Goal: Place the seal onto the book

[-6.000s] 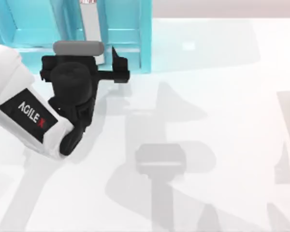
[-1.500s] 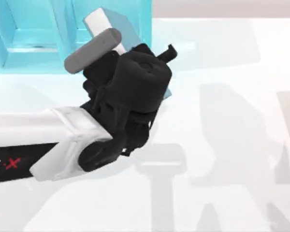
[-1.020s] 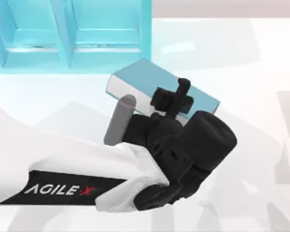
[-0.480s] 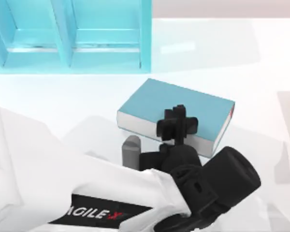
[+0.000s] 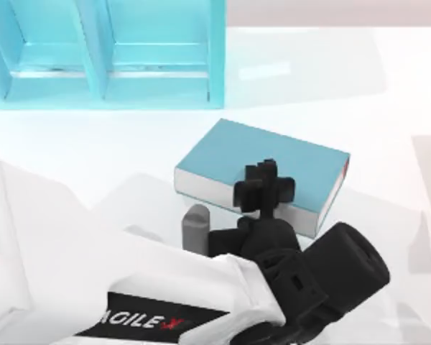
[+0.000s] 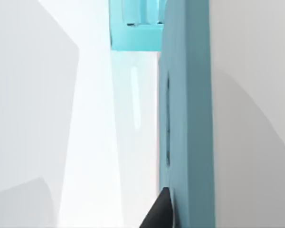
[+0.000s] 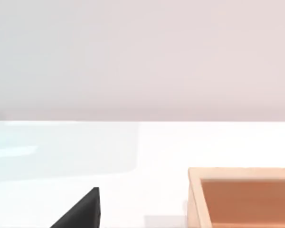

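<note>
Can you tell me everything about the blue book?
The book is thick, with a plain teal-blue cover, white page edges and a white end bearing a small red mark. It is held flat and closed above the white table, turned at a slant, in front of the teal shelf and apart from it. The left gripper is at its near edge, over the cover. Nothing lies on the visible cover. In the left wrist view the cover is seen close up.

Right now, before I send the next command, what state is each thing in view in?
book: held flat above the table, teal cover up, closed.
left gripper: over the book's near edge, clamped on it.
shelf: upright at the table's far left, compartments open.
wooden tray: resting on the table, open top.
</note>
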